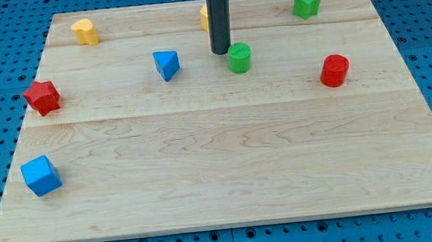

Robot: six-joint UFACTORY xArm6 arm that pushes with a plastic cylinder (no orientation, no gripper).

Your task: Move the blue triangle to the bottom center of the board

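Observation:
The blue triangle (167,64) lies on the wooden board (228,159) in the upper middle-left. My tip (220,52) rests on the board to the triangle's right, right at the green cylinder's left side and apart from the triangle. The rod rises straight to the view's top.
A yellow block (85,30) sits at the top left and another yellow block (203,16) is partly hidden behind the rod. A green star-like block (306,3) is at the top right, a red cylinder (334,71) at the right, a red star-like block (42,97) at the left, a blue cube (41,175) at the lower left.

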